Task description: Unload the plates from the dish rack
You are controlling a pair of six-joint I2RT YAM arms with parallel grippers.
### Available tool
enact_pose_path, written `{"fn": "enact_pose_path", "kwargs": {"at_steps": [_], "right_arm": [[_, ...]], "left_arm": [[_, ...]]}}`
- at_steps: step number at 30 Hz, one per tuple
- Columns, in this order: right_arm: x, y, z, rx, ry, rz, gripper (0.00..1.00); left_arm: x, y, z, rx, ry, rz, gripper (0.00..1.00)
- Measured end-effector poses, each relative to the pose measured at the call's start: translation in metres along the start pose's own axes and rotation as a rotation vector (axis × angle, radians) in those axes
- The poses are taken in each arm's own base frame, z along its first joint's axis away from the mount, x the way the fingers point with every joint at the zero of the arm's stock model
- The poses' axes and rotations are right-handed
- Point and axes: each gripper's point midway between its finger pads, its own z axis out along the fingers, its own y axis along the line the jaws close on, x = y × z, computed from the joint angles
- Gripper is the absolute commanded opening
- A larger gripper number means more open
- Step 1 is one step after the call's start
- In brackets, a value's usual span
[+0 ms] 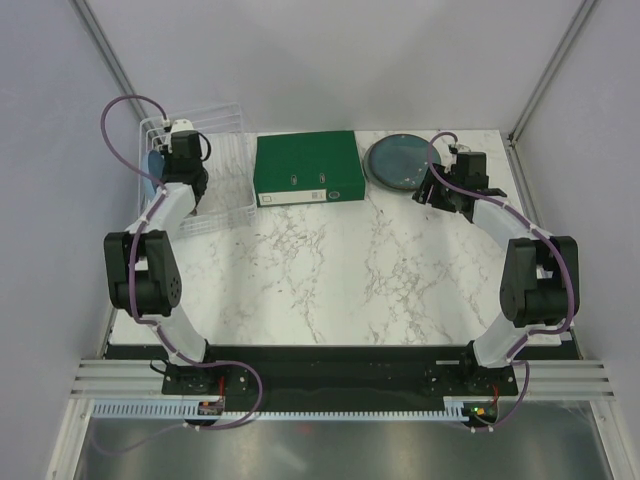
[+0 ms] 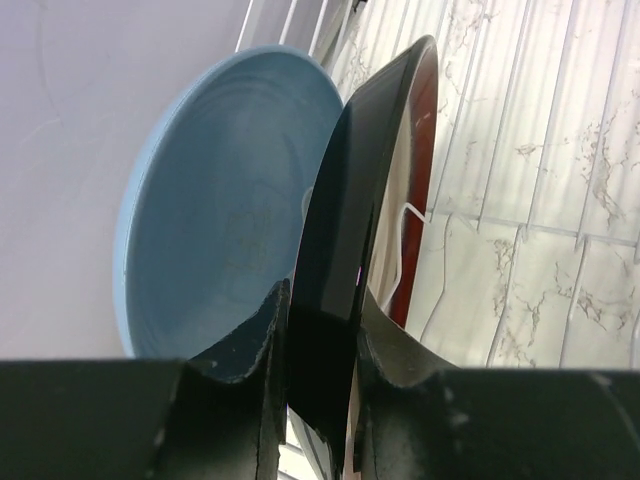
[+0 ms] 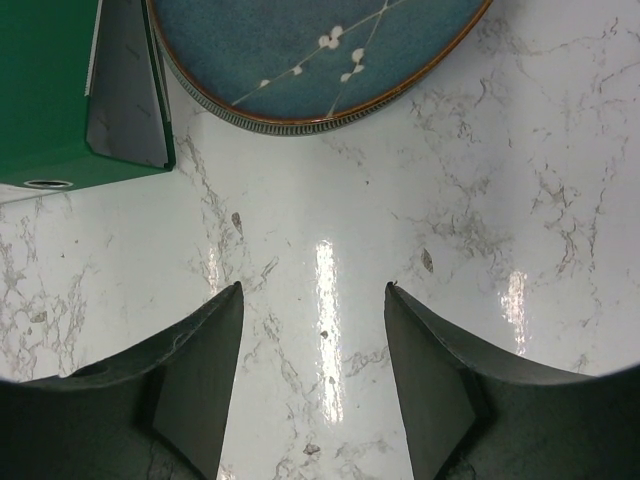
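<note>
Fingers [image 2: 250, 350] of the left gripper [image 2: 322, 300] are seen clamped on the dark rim of the reddish-brown plate [image 2: 425, 120], one on each face. That makes sense, since the plate is stood on edge in the dish rack [image 1: 230, 125] and an edge pinch is about the only grab on offer. Right next to it the light blue plate [image 2: 210, 200] is stood upright too, near but not gripped, so it's probably being left for a later turn. Over at the far right of the table [image 1: 350, 270] a dark blue plate [image 3: 320, 50] with white blossoms is laid flat beside the green binder [image 1: 307, 168], which looks like the drop-off spot. The right gripper [image 3: 313, 288] is held just short of that plate, fingers spread with nothing between them, likely parked out of the way. A straight lift out of the slots would be called for next, so the rim isn't snagged on the wire.
</note>
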Motion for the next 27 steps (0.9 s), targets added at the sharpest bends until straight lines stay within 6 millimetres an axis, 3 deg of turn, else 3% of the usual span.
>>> {"fn": "enact_pose_path", "kwargs": {"at_steps": [10,27], "right_arm": [[0.005,-0.001,0.001,-0.001,0.009,0.002,0.66],[-0.001,0.004,-0.009,-0.017,-0.015,-0.003,0.66]], "left_arm": [[-0.008,-0.004,-0.004,-0.052,-0.049,0.089,0.02],[-0.024,0.016,-0.007,-0.166,-0.094,0.130,0.02]]}}
